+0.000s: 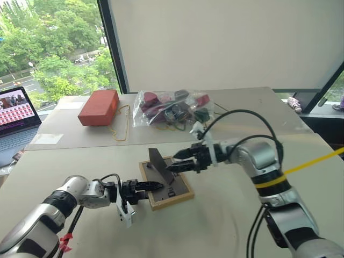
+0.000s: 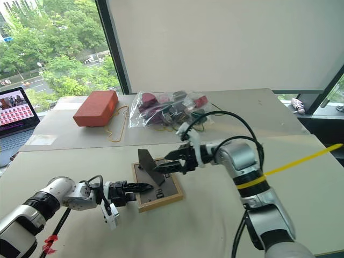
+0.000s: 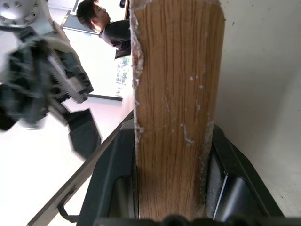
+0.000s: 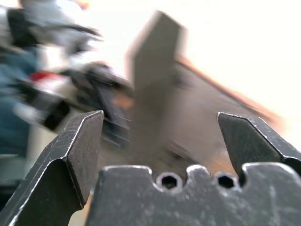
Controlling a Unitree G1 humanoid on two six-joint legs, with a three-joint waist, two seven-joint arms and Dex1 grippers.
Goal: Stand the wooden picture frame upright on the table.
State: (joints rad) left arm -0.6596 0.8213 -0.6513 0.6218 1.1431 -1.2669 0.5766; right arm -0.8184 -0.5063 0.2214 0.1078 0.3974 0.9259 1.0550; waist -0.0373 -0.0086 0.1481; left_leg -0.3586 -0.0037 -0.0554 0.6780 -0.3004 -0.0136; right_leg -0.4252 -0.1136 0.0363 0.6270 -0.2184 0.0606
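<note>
Left hand (image 1: 156, 186) is clamped on the left edge of the small light-wood picture frame (image 1: 180, 194), lying face-down on the beige bench (image 1: 226, 226), easel leg raised. Right hand (image 1: 181, 160) hovers wide open, empty, beside the leg. Next: tip it upright; long axis runs away from the robot.

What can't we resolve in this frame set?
- Face of the wooden picture frame: it lies face down on the table, backing up.
- Contents of the clear bag: too small and jumbled in the eye views.
- Easel leg: blurred in the right wrist view.
</note>
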